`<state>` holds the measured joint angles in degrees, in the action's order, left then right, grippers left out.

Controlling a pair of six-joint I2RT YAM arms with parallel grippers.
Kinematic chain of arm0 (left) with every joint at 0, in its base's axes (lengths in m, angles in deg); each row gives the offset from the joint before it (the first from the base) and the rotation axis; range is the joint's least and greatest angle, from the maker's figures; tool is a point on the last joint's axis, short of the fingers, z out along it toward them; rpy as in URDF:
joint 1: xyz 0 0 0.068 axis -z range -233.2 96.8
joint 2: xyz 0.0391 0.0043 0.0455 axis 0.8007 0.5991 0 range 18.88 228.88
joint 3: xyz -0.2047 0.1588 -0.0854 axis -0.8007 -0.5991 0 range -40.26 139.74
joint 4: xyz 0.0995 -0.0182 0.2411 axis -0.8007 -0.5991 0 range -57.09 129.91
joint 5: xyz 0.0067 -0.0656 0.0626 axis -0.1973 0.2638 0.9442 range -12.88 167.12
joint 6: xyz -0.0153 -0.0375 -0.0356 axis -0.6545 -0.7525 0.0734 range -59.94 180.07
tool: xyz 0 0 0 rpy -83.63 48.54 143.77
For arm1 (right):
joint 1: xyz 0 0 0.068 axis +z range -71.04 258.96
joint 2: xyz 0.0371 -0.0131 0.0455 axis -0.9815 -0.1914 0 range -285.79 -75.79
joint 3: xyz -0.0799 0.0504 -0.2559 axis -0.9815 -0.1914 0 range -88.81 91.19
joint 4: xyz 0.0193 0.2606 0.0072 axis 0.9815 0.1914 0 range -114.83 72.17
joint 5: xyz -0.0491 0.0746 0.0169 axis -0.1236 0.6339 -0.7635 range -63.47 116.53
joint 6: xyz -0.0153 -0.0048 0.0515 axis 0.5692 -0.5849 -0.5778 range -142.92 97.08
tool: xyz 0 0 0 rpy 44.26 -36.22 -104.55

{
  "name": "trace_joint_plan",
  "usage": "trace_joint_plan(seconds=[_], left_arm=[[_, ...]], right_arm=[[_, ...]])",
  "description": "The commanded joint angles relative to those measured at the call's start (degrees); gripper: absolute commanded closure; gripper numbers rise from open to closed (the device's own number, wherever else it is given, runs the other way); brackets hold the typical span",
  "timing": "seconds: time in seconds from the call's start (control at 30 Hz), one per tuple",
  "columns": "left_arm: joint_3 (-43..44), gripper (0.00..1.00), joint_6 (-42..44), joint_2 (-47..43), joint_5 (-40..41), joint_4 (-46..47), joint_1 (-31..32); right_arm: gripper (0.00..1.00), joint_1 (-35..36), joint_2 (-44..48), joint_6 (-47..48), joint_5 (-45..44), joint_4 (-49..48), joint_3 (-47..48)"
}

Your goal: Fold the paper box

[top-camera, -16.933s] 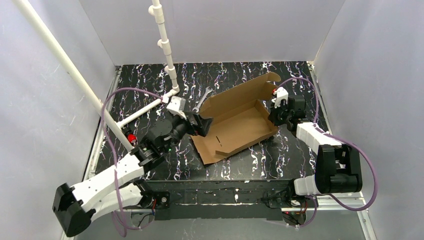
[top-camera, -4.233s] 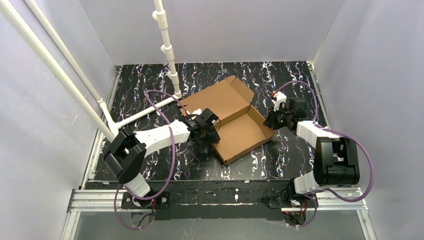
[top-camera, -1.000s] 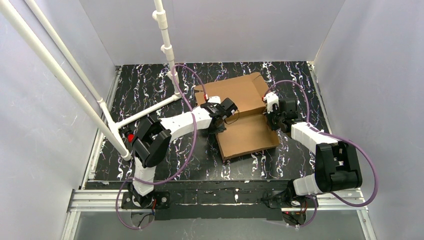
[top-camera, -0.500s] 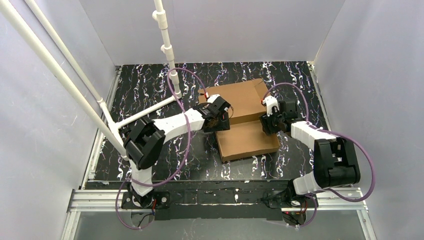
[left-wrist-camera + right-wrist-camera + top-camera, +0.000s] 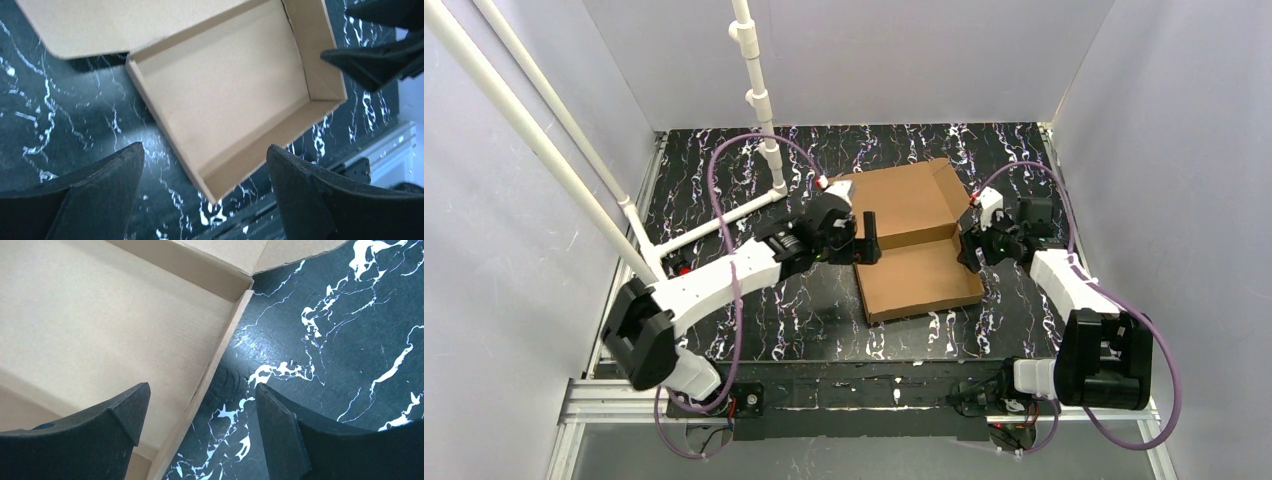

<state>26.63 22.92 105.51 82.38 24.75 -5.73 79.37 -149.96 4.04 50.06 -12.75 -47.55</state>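
The box (image 5: 912,243) lies mid-frame on the worktop (image 5: 714,170), its near tray (image 5: 919,280) apparently formed, so closing the lid (image 5: 904,200) looks like the step in hand. The left claw (image 5: 202,149) and right claw (image 5: 201,387) flank the tray, both gaping wide and empty. Next, the flat lid beyond needs gripping and swinging over.

paper box (image 5: 919,278) lies on the table (image 5: 724,170), lid (image 5: 902,200) toward 12 o'clock. left gripper (image 5: 869,238) at its 9 o'clock, right gripper (image 5: 972,252) at 3.
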Motion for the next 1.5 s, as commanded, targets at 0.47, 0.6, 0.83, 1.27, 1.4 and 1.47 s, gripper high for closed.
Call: trace_joint_plan(seconds=[0.47,0.6,0.83,1.27,1.4,1.47], left_arm=[[-39.51,0.02,-8.32,-45.10,-6.79,17.92,-2.80],[-43.12,0.02,-7.63,-50.45,-7.32,18.45,-2.95],[-42.78,0.02,-5.45,-54.50,-6.06,11.06,-2.99],[-37.10,0.02,1.58,-51.87,-0.02,3.98,-3.03],[-37.05,0.02,1.55,-50.63,0.36,4.42,-3.07],[-36.59,0.02,1.47,-49.78,0.33,4.37,-3.07]], right_arm=[[0.11,-9.92,2.81,9.84,26.99,13.74,9.23],[0.02,-9.94,-0.82,0.72,25.91,6.54,14.17],[0.05,-9.30,-16.68,-18.35,12.48,-0.81,27.30],[0.20,-0.78,-37.46,-25.28,3.64,4.17,46.18],[0.38,-0.67,-40.89,-26.59,1.23,4.03,48.39],[0.55,-0.67,-42.36,-27.66,2.42,3.58,49.22]])
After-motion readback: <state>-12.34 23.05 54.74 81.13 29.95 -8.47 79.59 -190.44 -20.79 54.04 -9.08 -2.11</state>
